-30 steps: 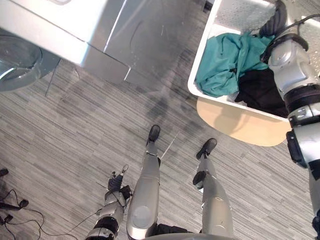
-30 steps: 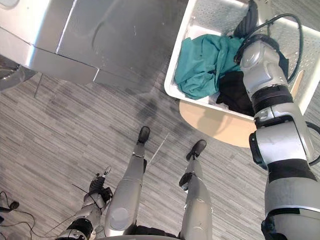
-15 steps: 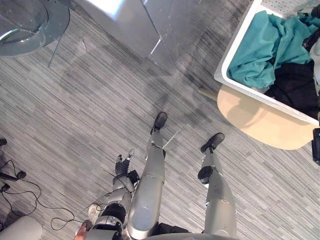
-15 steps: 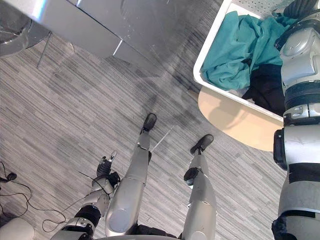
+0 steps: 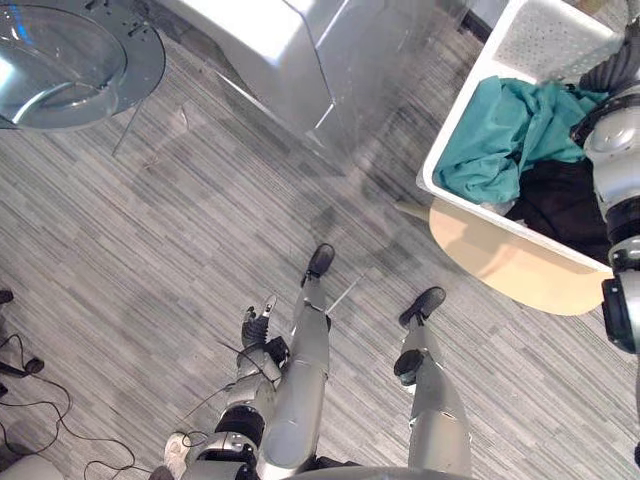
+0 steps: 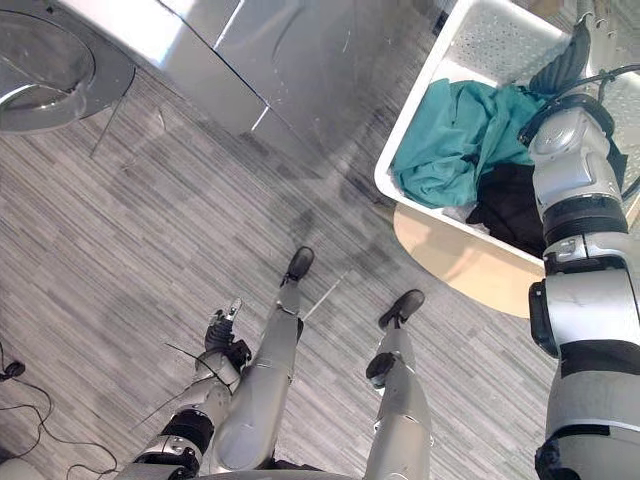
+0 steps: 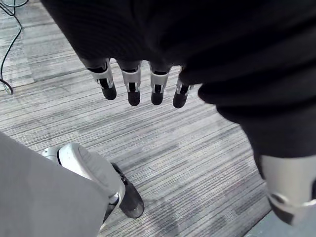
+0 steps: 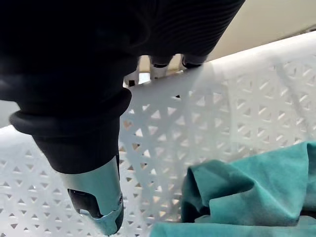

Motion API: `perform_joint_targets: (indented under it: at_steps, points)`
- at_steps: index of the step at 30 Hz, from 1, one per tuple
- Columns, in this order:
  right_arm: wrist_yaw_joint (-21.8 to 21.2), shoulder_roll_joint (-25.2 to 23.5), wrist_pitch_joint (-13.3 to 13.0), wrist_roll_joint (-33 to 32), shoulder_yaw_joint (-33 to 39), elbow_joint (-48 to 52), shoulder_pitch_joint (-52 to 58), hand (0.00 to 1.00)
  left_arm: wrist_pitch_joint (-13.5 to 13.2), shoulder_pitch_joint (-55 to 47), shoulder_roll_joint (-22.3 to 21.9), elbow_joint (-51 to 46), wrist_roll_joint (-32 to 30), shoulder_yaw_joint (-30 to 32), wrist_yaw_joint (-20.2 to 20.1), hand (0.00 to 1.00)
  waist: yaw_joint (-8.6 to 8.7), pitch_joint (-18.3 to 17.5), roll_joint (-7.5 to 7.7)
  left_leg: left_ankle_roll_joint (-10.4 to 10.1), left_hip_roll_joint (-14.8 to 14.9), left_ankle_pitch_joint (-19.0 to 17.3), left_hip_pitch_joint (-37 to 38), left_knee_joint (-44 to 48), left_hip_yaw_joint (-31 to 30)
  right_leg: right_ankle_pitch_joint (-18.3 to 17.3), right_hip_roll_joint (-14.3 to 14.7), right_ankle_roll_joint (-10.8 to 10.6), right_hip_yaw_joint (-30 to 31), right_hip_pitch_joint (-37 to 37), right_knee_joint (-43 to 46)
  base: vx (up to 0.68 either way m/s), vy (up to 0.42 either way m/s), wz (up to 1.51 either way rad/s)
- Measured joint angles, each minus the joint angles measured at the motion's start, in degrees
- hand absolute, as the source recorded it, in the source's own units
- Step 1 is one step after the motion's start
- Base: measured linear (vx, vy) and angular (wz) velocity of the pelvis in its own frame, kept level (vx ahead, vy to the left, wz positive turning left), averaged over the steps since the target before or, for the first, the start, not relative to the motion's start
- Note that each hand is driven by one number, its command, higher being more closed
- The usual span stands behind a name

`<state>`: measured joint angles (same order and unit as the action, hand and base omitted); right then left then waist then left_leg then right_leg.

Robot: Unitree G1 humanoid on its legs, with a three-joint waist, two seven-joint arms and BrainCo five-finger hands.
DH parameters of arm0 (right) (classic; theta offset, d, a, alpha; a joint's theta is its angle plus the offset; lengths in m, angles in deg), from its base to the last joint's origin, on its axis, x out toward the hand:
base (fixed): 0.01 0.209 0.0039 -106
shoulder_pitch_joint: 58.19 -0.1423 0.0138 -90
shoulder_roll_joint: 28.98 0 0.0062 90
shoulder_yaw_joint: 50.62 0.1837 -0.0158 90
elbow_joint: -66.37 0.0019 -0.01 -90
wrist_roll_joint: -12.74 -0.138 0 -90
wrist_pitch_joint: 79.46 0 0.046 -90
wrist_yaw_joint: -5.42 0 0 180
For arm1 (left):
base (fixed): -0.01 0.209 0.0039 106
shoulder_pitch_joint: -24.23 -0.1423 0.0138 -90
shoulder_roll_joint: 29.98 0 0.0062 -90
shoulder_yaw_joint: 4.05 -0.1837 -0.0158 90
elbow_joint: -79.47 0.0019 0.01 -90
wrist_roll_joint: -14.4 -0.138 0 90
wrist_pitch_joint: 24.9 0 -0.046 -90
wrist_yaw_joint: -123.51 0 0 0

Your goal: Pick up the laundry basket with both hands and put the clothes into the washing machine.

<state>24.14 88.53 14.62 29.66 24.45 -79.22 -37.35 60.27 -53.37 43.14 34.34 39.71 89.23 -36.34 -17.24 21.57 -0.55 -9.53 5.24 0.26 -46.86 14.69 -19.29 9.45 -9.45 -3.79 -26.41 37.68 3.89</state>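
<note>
The left hand (image 5: 257,328) hangs low beside the floor, straight and empty, well apart from the laundry basket (image 5: 545,40). The white perforated basket sits on a round wooden table (image 5: 510,265). It looks stiff-walled and probably light, holding 2 soft clothes (image 5: 505,140), so it is best gripped at opposite rims. The right hand (image 8: 79,64) is at its far rim, but its grip cannot be told.

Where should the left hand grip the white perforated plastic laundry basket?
The short rim of the white perforated laundry basket nearest the silver washing machine, from the robot's left: that edge is bare and roughly opposite the right hand, so the left hand would likely balance the lift.
</note>
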Motion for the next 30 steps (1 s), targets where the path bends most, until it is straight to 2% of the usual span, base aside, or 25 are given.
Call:
perform_joint_targets:
  at_steps: [4, 8, 15, 18, 19, 24, 30]
  points:
    - [-0.7, -2.5, -0.1, -1.7, 0.1, -0.5, 1.2, 0.0, 0.7, -0.2, -0.1, 0.0, 0.5, 1.8, 0.0, 0.0, 0.76, -0.1, 0.14, 0.0, 0.2, 0.0, 1.9, -0.1, 0.1, -0.1, 0.1, 0.1, 0.0, -1.8, 0.1, -0.01, 0.014, 0.0]
    - [-1.7, -4.1, -0.1, -6.0, 1.1, 0.9, 3.3, 0.0, 0.8, -0.4, 0.0, -0.1, 1.0, 3.9, 0.0, 0.0, 0.97, -0.6, 1.42, 0.0, 0.8, 0.0, 3.3, -1.2, 0.7, -0.2, 0.4, 0.3, 0.4, -2.4, 0.2, -0.02, 0.017, -0.05]
    - [-2.2, -6.7, -0.1, -15.3, 4.1, 3.1, 5.1, 0.0, 1.2, -2.0, 1.3, 0.1, 1.1, 6.4, 0.0, 0.0, 3.95, -0.1, 4.19, -0.1, 1.0, 0.9, 5.8, -2.7, 1.1, 0.0, 0.4, 0.5, 0.7, -4.3, -0.2, 0.0, 0.0, 0.0]
    - [-2.1, -6.8, -0.1, -15.5, 5.2, 3.4, 6.3, 0.0, 1.3, -2.1, 2.4, 0.1, 1.1, 6.4, 0.0, 0.0, 4.27, 0.3, 5.47, -0.1, 1.2, 0.9, 6.4, -2.8, 1.6, 0.2, 0.5, 0.7, 1.3, -4.6, -0.3, -0.01, 0.009, -0.08]
    - [-2.0, -6.8, 0.1, -15.9, 5.8, 5.4, 7.3, 0.0, 1.3, -2.2, 3.0, 0.1, 1.1, 6.4, 0.0, 0.0, 5.22, 0.7, 6.15, -0.1, 1.4, 0.9, 6.4, -2.7, 1.7, 0.7, 0.9, 0.9, 1.3, -4.9, -1.0, -0.02, 0.004, -0.05]
    - [0.2, -6.9, 0.2, -15.5, 6.2, 11.5, 9.0, 0.0, 1.8, -2.5, 5.1, 0.0, 1.1, 6.8, 0.1, 0.0, 6.97, 1.7, 8.19, -0.2, 2.1, 0.9, 6.8, -2.6, 1.9, 1.3, 1.8, 1.1, 1.6, -5.5, -2.1, -0.02, -0.001, -0.07]
    - [2.5, -6.4, 0.2, -9.1, 6.2, 24.6, 14.5, 0.0, 2.2, -3.9, 6.7, -1.9, 0.9, 8.5, 0.5, 0.0, 7.55, 3.0, 10.47, -0.2, 2.6, 0.9, 6.7, -2.4, 2.0, 1.6, 2.5, 1.5, 2.0, -5.5, -2.6, -0.01, 0.007, -0.03]
